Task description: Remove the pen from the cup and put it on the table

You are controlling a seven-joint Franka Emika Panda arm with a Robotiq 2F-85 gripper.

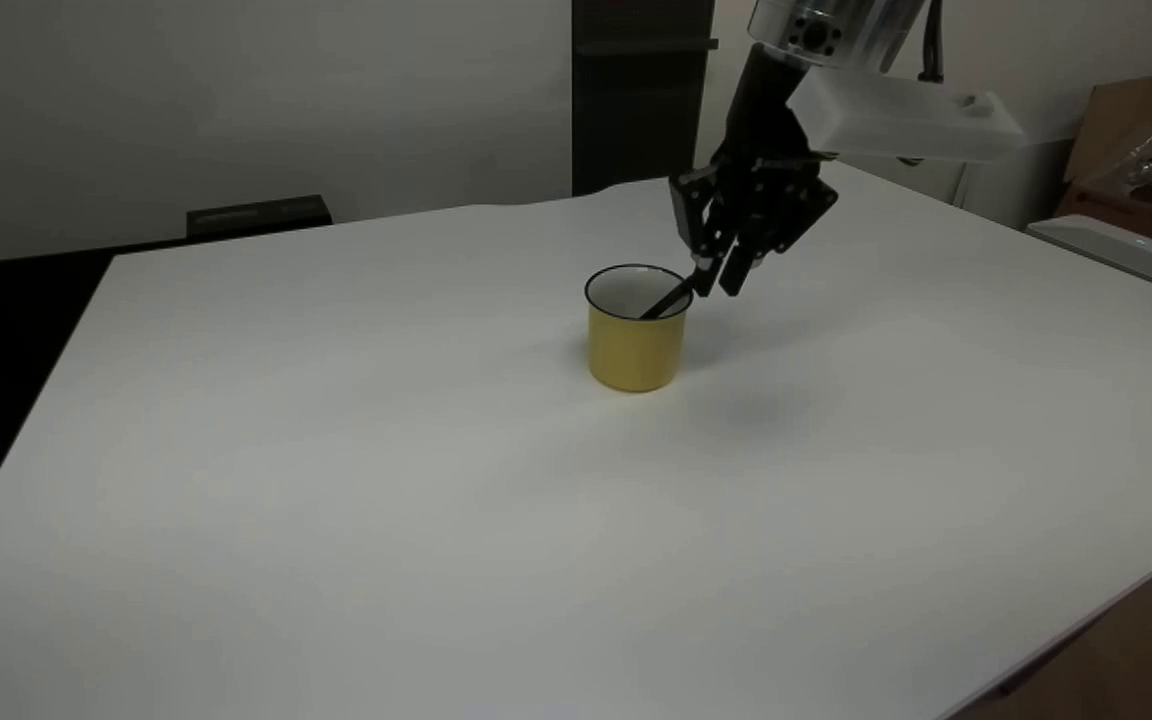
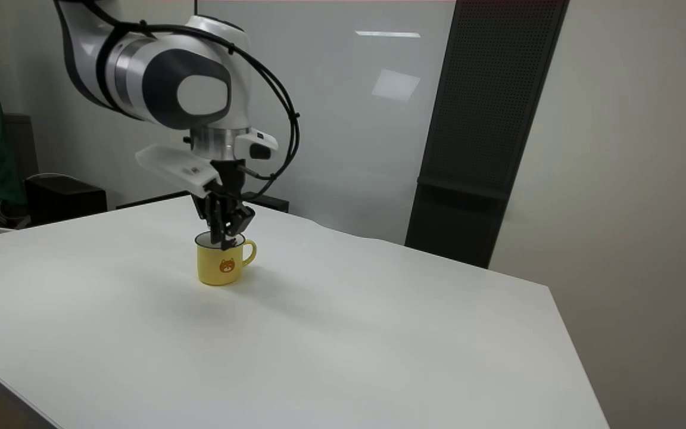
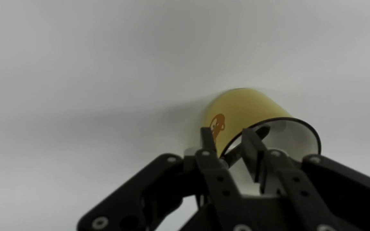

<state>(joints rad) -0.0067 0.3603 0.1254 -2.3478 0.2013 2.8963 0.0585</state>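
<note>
The table (image 1: 336, 500) is spreading white and wide across the room, and the arm (image 2: 185, 89) is reaching out over it. At the arm's end the gripper (image 1: 718, 287) is hanging low, its fingers (image 3: 251, 146) standing a narrow gap apart and, as far as I can make out, not pinching anything. Right by them the cup (image 1: 636, 355) is sitting upright on the table, yellow outside, pale inside, with a thin dark rim. The pen (image 1: 669, 299) is leaning in the cup, lying just below the gripper, its long axis slanting up over the near rim toward the fingers. In the wrist view it is running diagonally, passing behind one finger and showing in the gap, so I'm guessing the coming grip is depending on catching that upper end while it is crossing at a slant. The pen itself is looking thin, straight and black, with a rounded end showing inside the cup; its upper end is disappearing among the fingers, and whether it is touching them I can't tell.
</note>
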